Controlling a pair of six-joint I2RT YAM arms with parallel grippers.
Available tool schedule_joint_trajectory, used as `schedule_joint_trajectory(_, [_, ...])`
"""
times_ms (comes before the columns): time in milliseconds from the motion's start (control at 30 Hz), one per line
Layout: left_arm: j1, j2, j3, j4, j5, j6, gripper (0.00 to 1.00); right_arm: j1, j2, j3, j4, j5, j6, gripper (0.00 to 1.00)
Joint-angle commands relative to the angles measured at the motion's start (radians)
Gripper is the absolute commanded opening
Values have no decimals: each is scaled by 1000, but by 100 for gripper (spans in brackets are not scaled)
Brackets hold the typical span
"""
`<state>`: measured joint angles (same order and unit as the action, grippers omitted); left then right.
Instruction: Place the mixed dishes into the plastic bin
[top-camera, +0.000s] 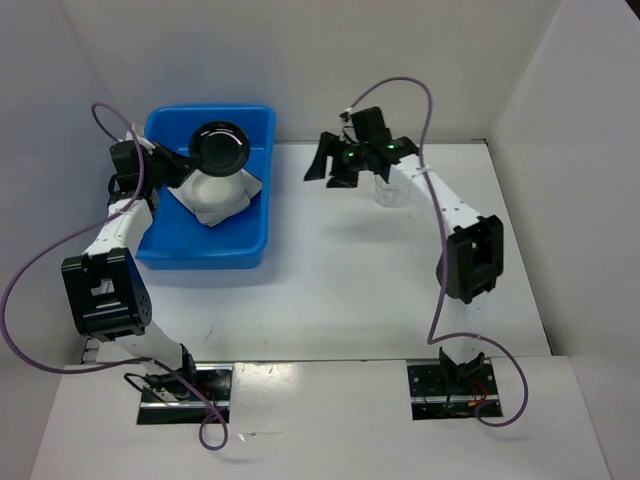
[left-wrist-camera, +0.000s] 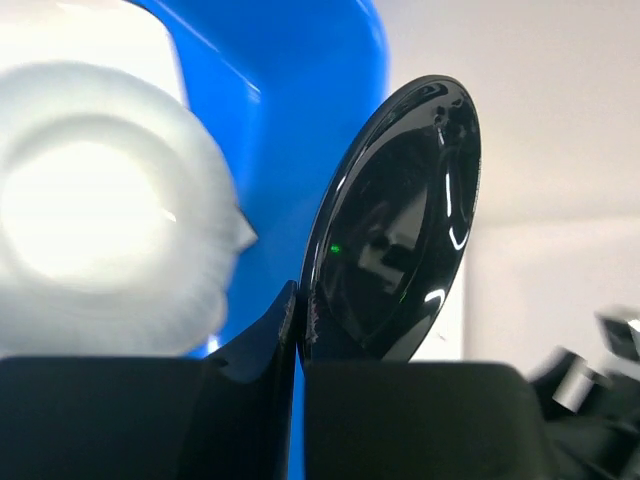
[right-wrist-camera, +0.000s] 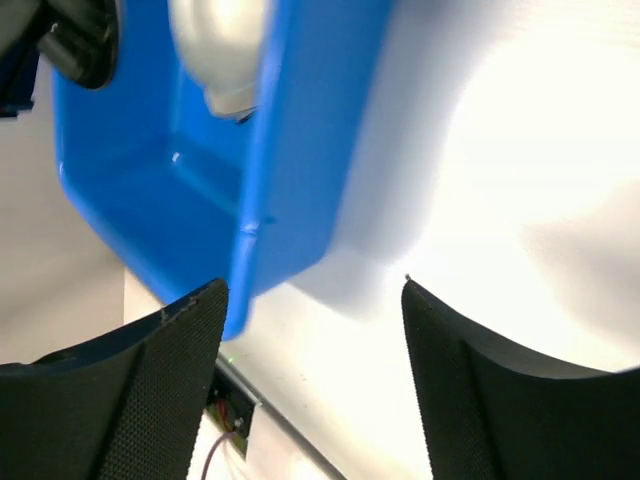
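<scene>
Pinching round black bowl (top-camera: 221, 147) by its rim in left gripper (left-wrist-camera: 300, 322) over plastic bin (top-camera: 200, 255), upper left, with right gripper (right-wrist-camera: 315, 288) gaping wide; next likely needs lowering, then release.

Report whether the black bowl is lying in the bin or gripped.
Gripped: the left gripper pinches the rim of the black bowl, over the white dishes in the blue bin.

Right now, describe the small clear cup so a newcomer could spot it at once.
From the blue plastic bin at the table's left, look right to the right pincer. The small clear cup stands on the tabletop under that arm's wrist. It alone is see-through and on the table; the white dishes and black bowl are over at the bin.
</scene>
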<state>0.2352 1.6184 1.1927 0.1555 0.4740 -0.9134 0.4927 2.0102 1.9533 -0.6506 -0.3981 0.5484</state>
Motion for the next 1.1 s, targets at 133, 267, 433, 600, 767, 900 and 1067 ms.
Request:
schedule_joint_trajectory(133, [6, 67, 68, -42, -138, 120, 0, -184, -309, -277, 155, 77, -39, 79])
schedule_joint_trajectory(267, [6, 100, 91, -83, -189, 162, 0, -258, -363, -340, 155, 120, -67, 79])
schedule_joint_trajectory(433, [6, 158, 111, -106, -276, 182, 0, -313, -415, -402, 155, 143, -76, 79])
schedule_joint_trajectory(600, [15, 176, 131, -151, -345, 214, 0, -345, -450, -453, 164, 153, -85, 79])
schedule_joint_trajectory(767, [15, 195, 131, -186, -403, 225, 0, -367, -470, -485, 175, 153, -85, 79])
schedule_joint_trajectory(900, [15, 205, 110, -197, -403, 234, 8, -387, -479, -496, 175, 153, -85, 79])
schedule_joint_trajectory(1067, [15, 183, 100, -197, -413, 234, 21, -387, -479, -496, 184, 153, -94, 79])
